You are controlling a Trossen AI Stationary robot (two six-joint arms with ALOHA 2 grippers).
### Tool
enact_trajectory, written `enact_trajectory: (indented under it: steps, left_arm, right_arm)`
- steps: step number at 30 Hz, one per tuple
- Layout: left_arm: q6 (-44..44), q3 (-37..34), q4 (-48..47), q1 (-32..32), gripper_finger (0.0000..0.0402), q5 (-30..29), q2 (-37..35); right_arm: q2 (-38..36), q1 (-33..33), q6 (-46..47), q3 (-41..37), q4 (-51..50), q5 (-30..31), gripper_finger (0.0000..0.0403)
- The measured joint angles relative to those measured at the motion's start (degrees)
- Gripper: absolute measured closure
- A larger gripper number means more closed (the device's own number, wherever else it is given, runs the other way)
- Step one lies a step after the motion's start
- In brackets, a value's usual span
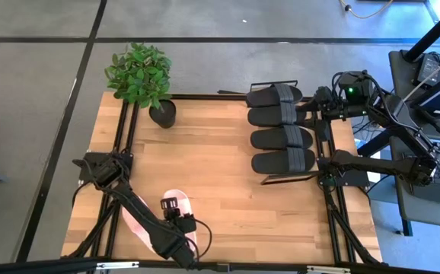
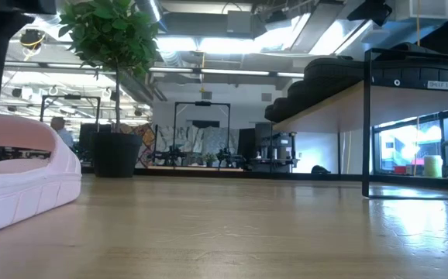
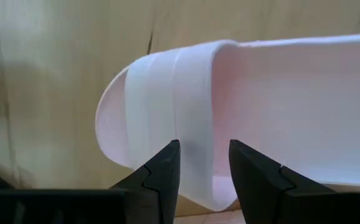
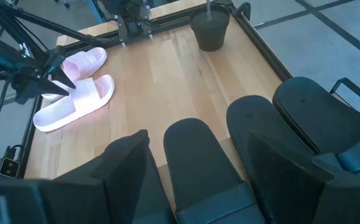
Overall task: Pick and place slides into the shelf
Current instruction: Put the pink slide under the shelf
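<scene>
A: Where did the left gripper (image 3: pixel 203 163) stand?

B: At the near edge of the table (image 1: pixel 227 175), far from the potted plant (image 1: pixel 140 80) in the back corner. Its two dark fingers (image 3: pixel 161 174) sat on either side of the wide strap of a pale pink slide (image 3: pixel 230 112), with the strap's edge between them. They were still part open, not yet closed on the strap.

A: And the second pink slide?

B: The right wrist view showed two pale pink slides (image 4: pixel 74 93) lying side by side and touching, on the table's end opposite the shelf, with the left arm over them. In the high view only a part of the pink pair (image 1: pixel 176 213) showed under that arm.

A: The black slides?

B: All four black slides (image 1: pixel 281 128) lay in a row on the shelf (image 1: pixel 320 144), at the side of the table across from the plant, each just beside the next. From table height the shelf's light board and thin black frame (image 2: pixel 367 124) stood to the right of the plant, with dark slides on top.

A: The right gripper (image 4: pixel 198 180)?

B: It hung above the row of black slides, fingers spread wide, holding nothing.
</scene>
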Motion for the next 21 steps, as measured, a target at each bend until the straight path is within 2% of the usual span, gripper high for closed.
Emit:
enact_trajectory:
  steps: [7,21]
  left_arm:
    - [0.0,-2.7,0.4,0.7,0.0273,-0.1,0.0]
    - [0.3,-2.8,2.3,3.2,0.0273,-1.2,0.0]
  right_arm:
    - [0.0,0.0,0.0,0.0,0.0,0.0,0.0128]
    - [0.0,0.0,0.2,0.0,0.0,0.0,0.0128]
